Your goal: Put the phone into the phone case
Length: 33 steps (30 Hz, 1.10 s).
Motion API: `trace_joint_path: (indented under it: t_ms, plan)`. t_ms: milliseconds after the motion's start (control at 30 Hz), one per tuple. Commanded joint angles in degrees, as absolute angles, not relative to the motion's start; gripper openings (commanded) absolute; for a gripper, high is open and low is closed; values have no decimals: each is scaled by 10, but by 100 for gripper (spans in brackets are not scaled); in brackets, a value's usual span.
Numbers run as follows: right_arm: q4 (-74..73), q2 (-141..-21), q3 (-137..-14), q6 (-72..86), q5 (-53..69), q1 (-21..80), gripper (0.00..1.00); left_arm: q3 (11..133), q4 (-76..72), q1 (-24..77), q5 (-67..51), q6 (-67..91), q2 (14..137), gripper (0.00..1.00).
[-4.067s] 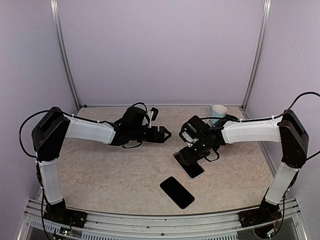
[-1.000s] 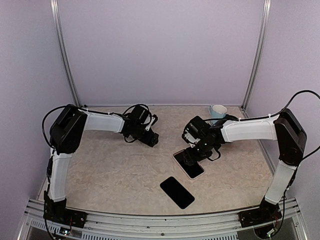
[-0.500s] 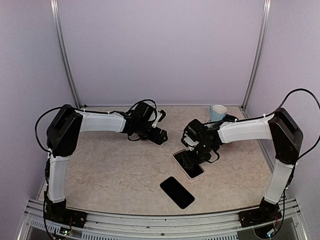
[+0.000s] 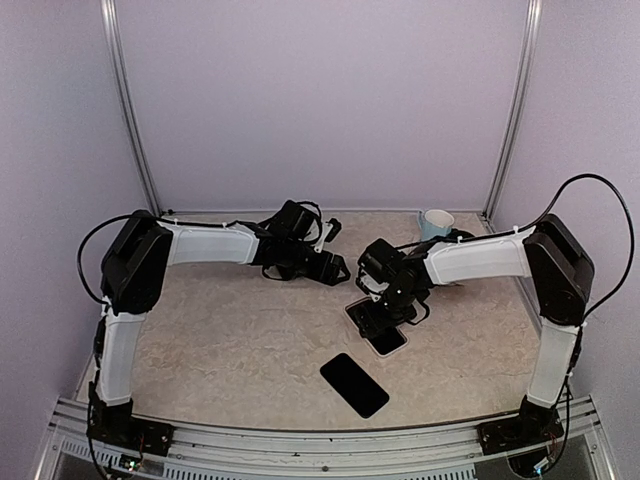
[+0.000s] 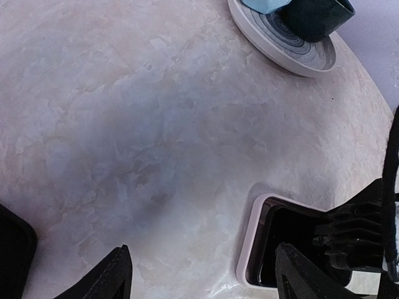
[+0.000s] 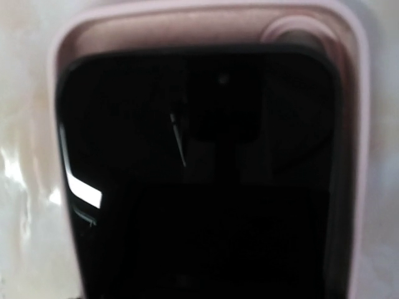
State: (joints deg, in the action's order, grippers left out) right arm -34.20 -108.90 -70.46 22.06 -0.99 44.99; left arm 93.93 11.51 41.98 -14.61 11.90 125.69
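The pink phone case (image 4: 386,352) lies flat at the table's middle right. A glossy black phone (image 6: 199,156) lies inside it, with a strip of the pink case (image 6: 358,124) floor and a round hole showing beyond the phone's top end. My right gripper (image 4: 385,310) sits low over the case and covers its far half; its fingers do not show in its own view. My left gripper (image 5: 206,280) is open and holds nothing, just left of the case (image 5: 249,249). Its right fingertip (image 5: 296,277) overlaps the case's edge in the left wrist view.
A second flat black slab (image 4: 354,384) lies nearer the front edge, with its corner (image 5: 12,249) at the left of the left wrist view. A blue cup (image 4: 435,222) on a grey saucer (image 5: 280,47) stands at the back right. Metal frame posts rise at the back corners.
My left gripper has moved only slightly across the table, staying near the case. My right gripper has lowered slightly while staying over the case.
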Motion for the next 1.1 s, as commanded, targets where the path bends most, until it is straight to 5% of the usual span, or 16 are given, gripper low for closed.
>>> trace_joint_path:
  t_ms: [0,67,200,333,533,667,1067]
  plan:
    - [-347,-1128,-687,221,-48,445,76,936,107,425,-177,142,1272,79]
    - [-322,-1101,-668,218,-13,444,71,935,107,424,-178,139,1269,78]
    - [-339,-1105,-686,216,-26,443,96,938,108,424,-178,137,1269,78]
    - [-338,-1147,-694,197,-20,444,99,937,107,425,-179,142,1268,79]
    - [-328,-1171,-697,185,-50,444,90,939,109,425,-182,141,1268,79]
    - [-333,-1179,-695,187,-64,444,73,945,110,425,-188,146,1272,79]
    - [-127,-977,-548,173,-44,443,58,937,41,433,-265,229,1285,79]
